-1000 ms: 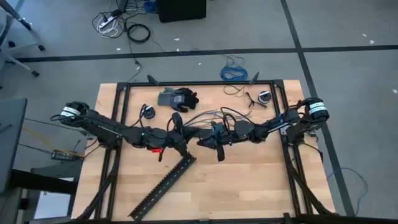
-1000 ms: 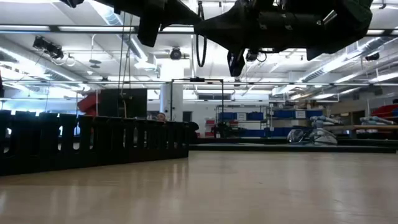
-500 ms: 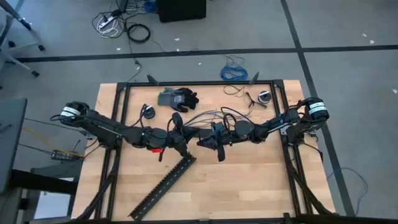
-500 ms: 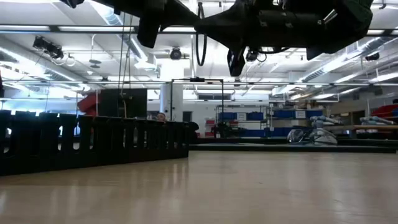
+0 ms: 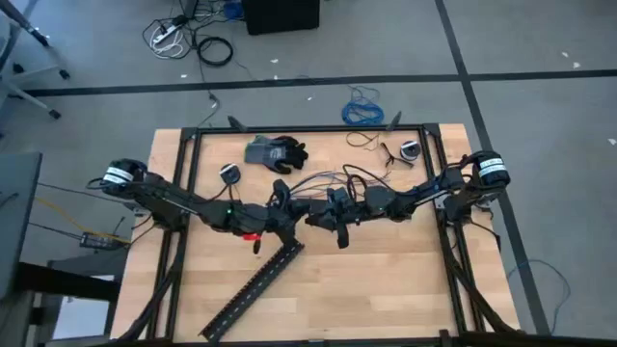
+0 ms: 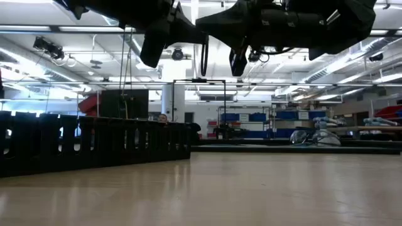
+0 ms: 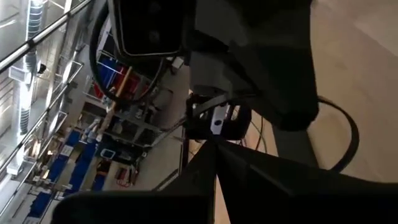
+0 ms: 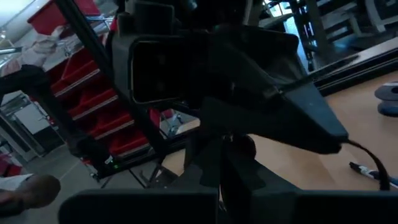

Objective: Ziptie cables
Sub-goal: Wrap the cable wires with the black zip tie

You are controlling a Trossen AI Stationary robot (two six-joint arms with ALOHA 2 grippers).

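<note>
The cables (image 5: 323,178) are thin dark and pale wires that arch above mid-table between my two arms. My left gripper (image 5: 294,210) and right gripper (image 5: 314,217) meet there tip to tip, high above the wood. The right wrist view shows the left gripper (image 8: 333,138) tapering to a shut point. The right gripper's own fingers (image 8: 155,208) nearly meet around something dark. A dark loop (image 6: 202,50) hangs between the arms in the low view. My left gripper pinches a thin dark strand (image 8: 364,158) at its fingertips. The strand trails out slack from the tip and is clear of the table. My right gripper is shut on a dark thin thing (image 8: 233,180). Its own fingers hide which part. A dark cord (image 7: 356,134) loops away slack beside it.
A long black slotted strip (image 5: 255,287) lies slanting on the near half of the table. At the far edge lie a dark glove (image 5: 275,151), two small round things (image 5: 228,172) (image 5: 410,149) and a small tool (image 5: 390,154). Black frame rails (image 5: 183,193) run along both sides.
My left gripper has gone a little toward the table's right edge, closer to the right gripper, and the left arm has sunk slightly. The right arm has kept still.
</note>
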